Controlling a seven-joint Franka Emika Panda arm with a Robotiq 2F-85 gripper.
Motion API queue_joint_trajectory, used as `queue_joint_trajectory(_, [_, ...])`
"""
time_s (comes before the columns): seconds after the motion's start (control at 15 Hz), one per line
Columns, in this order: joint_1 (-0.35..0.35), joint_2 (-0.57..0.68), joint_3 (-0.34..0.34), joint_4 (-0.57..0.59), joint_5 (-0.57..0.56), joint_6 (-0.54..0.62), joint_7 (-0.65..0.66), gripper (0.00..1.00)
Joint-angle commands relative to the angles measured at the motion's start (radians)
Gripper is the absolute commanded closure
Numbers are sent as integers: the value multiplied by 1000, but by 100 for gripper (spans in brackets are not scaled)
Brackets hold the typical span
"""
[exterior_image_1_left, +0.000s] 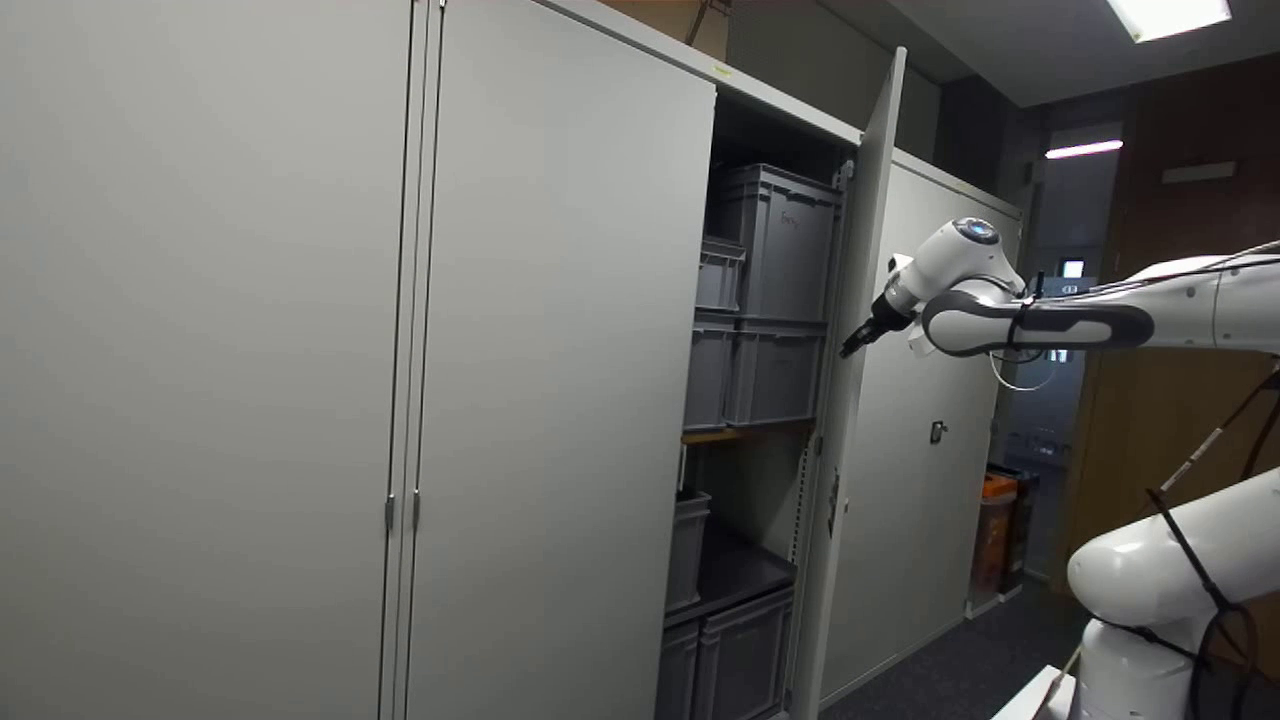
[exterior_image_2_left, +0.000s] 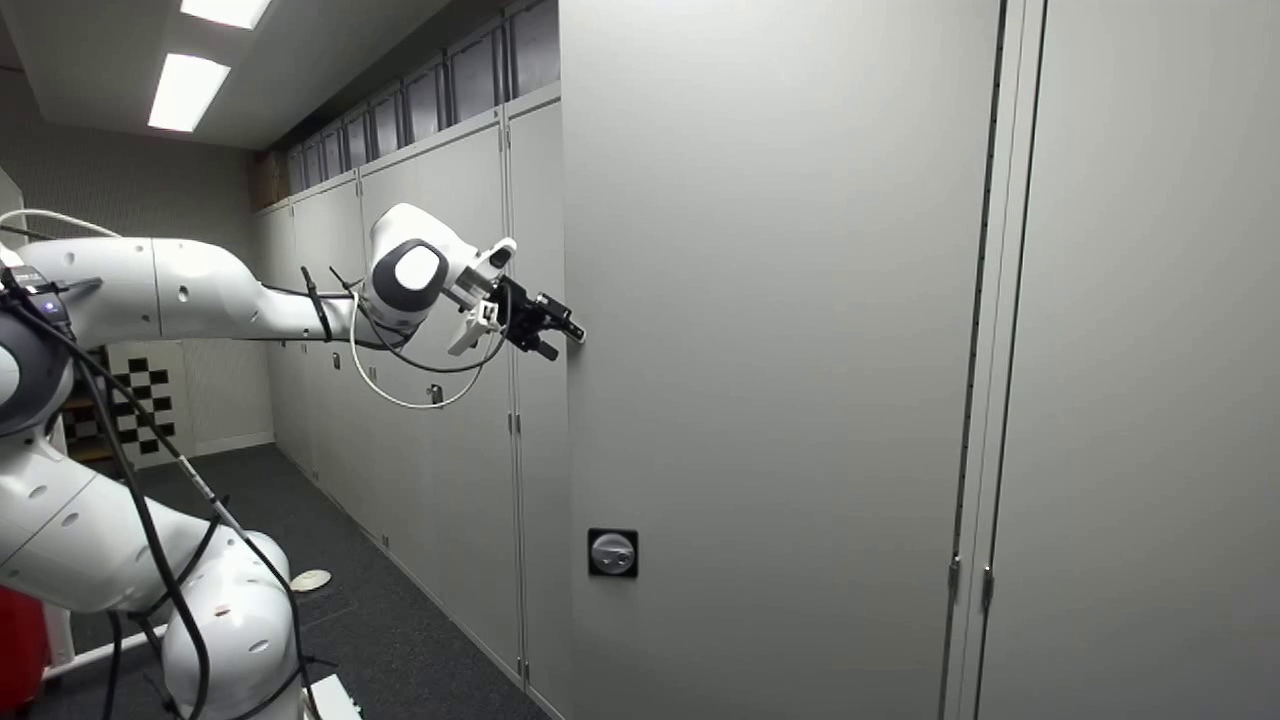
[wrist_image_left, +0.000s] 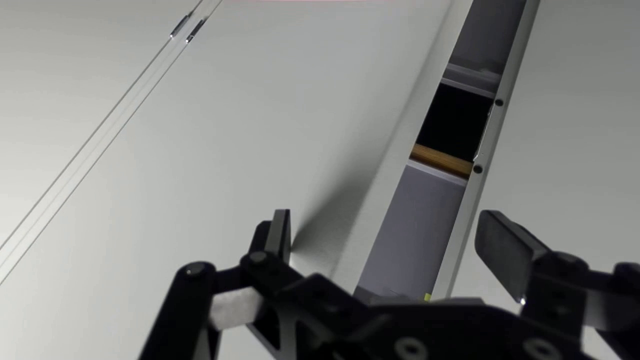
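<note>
My black gripper (exterior_image_1_left: 858, 340) (exterior_image_2_left: 562, 342) is open and empty at the free edge of a pale grey cabinet door (exterior_image_1_left: 850, 420) (exterior_image_2_left: 780, 300), which stands swung out. In the wrist view, which looks upside down, the gripper (wrist_image_left: 392, 240) has its fingers wide apart. The left finger is at the outer face of this door (wrist_image_left: 200, 150), with its shadow meeting the fingertip; I cannot tell whether it touches. The right finger is beyond the door's edge. Behind the gap show a grey bin (wrist_image_left: 410, 225) and a wooden shelf (wrist_image_left: 440, 160).
The cabinet holds stacked grey bins (exterior_image_1_left: 790, 240) and a dark lower shelf (exterior_image_1_left: 735, 570). A closed door (exterior_image_1_left: 560, 350) borders the opening on its left. The open door has a round lock (exterior_image_2_left: 613, 553). More cabinets (exterior_image_2_left: 440, 500) line the wall. An orange-topped bin (exterior_image_1_left: 995, 490) stands farther back.
</note>
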Motion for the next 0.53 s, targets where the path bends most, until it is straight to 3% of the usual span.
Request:
queue_joint_trajectory(0.0, [24, -56, -4, -71, -18, -15, 23, 0])
queue_joint_trajectory(0.47, [46, -179, -19, -204, -8, -30, 11, 0])
